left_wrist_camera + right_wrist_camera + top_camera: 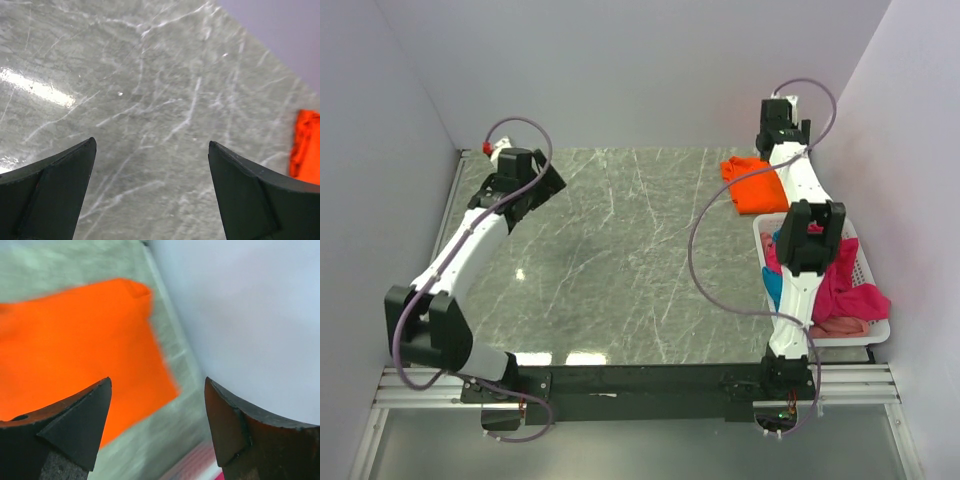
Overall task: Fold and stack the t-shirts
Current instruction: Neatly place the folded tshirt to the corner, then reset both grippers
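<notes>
A folded bright orange t-shirt point(756, 184) lies flat at the far right of the table, seen close in the right wrist view point(75, 345) and at the edge of the left wrist view point(306, 150). My right gripper point(785, 130) point(156, 380) hangs open and empty high above the shirt's corner, next to the right wall. A magenta-pink t-shirt point(850, 290), a teal-blue one point(775, 285) and a pale pink one point(840, 325) lie bunched in the white basket point(865, 255). My left gripper point(542, 182) point(151, 141) stands open over bare table at the far left.
The grey marble table point(620, 260) is walled at the back and on both sides. The basket sits against the right wall, near the right arm's base. The right arm's upper link and a purple cable point(705, 270) pass over the basket.
</notes>
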### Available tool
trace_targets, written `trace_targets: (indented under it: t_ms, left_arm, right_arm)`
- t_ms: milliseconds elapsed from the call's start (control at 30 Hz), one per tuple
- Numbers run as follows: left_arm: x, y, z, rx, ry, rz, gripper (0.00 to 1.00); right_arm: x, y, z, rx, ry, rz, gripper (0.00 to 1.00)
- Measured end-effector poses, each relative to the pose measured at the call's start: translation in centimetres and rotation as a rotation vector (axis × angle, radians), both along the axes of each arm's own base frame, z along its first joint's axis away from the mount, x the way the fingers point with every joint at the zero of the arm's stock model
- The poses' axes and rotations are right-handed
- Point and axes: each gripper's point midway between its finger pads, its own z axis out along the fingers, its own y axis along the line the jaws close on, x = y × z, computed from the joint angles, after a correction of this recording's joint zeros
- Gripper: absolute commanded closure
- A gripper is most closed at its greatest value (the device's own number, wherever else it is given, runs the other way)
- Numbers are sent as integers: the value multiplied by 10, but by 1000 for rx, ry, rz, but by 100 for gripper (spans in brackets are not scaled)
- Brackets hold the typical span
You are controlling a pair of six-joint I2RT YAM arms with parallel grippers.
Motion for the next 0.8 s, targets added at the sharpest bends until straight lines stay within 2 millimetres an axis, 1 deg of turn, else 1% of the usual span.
trace_targets:
  t_ms: [100, 133, 200, 300, 333, 400, 467, 500, 567, 633, 700, 800]
  left_arm:
    - [-12, 3, 24, -33, -42, 26, 1]
    - [-17, 4, 28, -42, -52, 39, 1]
    - [-28, 7, 33, -52, -58, 63, 0]
    - [-47, 11, 34, -64, -62, 96, 1]
    - [-53, 12, 33, -67, -62, 103, 1]
    - [-64, 14, 31, -62, -64, 121, 1]
    - [-73, 14, 27, -43, -70, 141, 1]
    - [-78, 14, 24, -30, -68, 146, 1]
    - [-87, 11, 19, -5, -69, 149, 1]
    - [-94, 8, 14, 11, -70, 142, 1]
    - [-100, 8, 12, 19, -77, 140, 1]
    - [-103, 12, 15, 24, -97, 155, 1]
  right_arm:
    - [-32, 42, 48, 162, -148, -10, 19]
    - [-46, 63, 67, 252, -227, 11, 19]
    - [-87, 93, 89, 393, -325, 54, 18]
    - [-144, 127, 97, 544, -401, 122, 18]
    - [-162, 140, 94, 592, -412, 151, 18]
    - [-191, 171, 80, 682, -420, 225, 18]
    - [-219, 199, 48, 762, -367, 295, 17]
    - [-232, 209, 32, 795, -337, 316, 17]
    - [-255, 216, 2, 832, -280, 316, 16]
    - [-273, 215, -19, 862, -260, 299, 16]
    - [-284, 212, -25, 886, -284, 295, 16]
    - [-293, 210, -17, 909, -342, 305, 16]
